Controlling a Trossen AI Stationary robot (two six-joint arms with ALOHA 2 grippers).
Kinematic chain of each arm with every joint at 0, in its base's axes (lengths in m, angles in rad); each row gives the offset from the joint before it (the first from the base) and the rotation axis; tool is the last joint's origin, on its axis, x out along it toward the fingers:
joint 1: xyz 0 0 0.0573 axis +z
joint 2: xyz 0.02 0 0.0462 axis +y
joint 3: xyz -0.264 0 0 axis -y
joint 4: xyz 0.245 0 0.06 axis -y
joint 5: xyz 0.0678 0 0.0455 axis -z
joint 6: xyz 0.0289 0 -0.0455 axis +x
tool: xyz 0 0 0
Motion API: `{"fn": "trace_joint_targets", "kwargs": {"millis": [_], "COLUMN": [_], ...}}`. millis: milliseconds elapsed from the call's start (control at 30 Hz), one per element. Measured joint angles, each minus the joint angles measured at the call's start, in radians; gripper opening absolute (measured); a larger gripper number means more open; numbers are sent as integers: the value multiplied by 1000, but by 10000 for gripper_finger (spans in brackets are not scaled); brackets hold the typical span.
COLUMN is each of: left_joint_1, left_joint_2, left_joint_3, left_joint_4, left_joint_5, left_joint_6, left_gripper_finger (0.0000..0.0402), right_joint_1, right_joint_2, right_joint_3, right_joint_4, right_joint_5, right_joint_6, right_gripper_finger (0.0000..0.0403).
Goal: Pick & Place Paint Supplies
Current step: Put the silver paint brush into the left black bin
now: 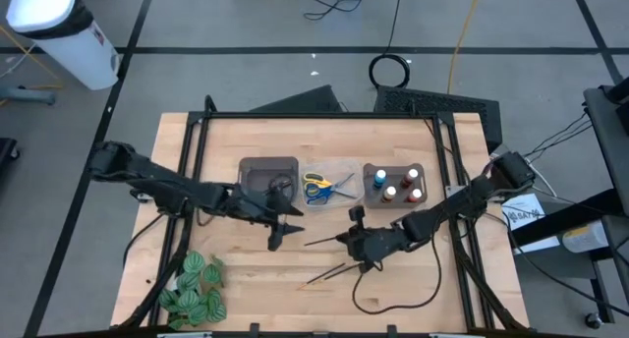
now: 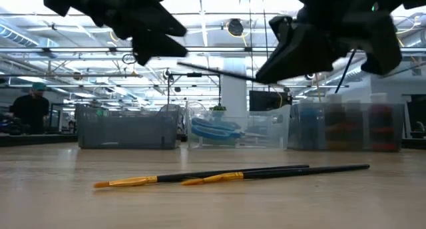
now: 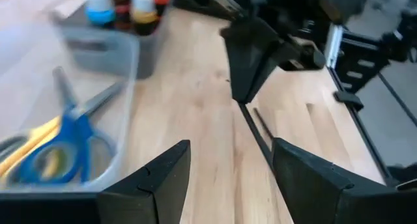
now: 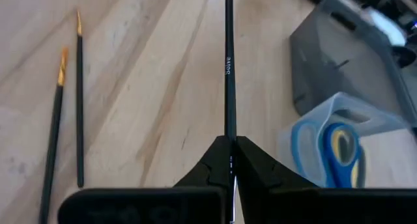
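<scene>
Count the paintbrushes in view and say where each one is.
3. One paintbrush is clamped in the right gripper, lifted off the table. Two paintbrushes lie side by side on the table near its front. More may sit hidden in the grey bin.

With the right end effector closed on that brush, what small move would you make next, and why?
Probably carry it toward the grey bin. The right end effector is shut on a paintbrush held above the table, two more brushes lie on the wood, and the other bins hold scissors and paint bottles. The left end effector hangs open nearby.
</scene>
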Motion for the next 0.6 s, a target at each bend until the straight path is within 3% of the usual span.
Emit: {"fn": "trace_joint_targets", "kwargs": {"millis": [133, 333, 600], "left_joint_1": [-21, -27, -10], "left_joint_2": [93, 165, 292], "left_joint_3": [3, 48, 114], "left_joint_4": [118, 122, 117], "left_joint_5": [18, 119, 80], "left_joint_6": [82, 145, 159], "left_gripper_finger": [229, 262, 263], "right_joint_1": [2, -2, -1], "right_joint_2": [1, 0, 0], "right_joint_3": [1, 2, 2], "right_joint_4": [-5, -9, 31], "right_joint_5": [-2, 7, 52], "right_joint_6": [1, 9, 0], "right_gripper_finger": [1, 0, 0]}}
